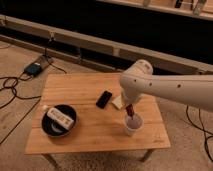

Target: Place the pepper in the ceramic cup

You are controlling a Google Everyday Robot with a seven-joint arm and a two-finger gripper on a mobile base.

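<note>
Pincer [130, 108] clamped on pepper [131, 113] — just over ceramic cup [133, 127]; phone [104, 99] nearby.

Pincer [130, 113] just above the ceramic cup [133, 127], mostly hidden by the arm [170, 89], itself cropped at right

You are seeing warm, soft light falling on the tabletop [85, 130], while beyond its far edge everything is sinking into dark; the hand [130, 111] is hanging shadowed above the tabletop's right end.
</note>
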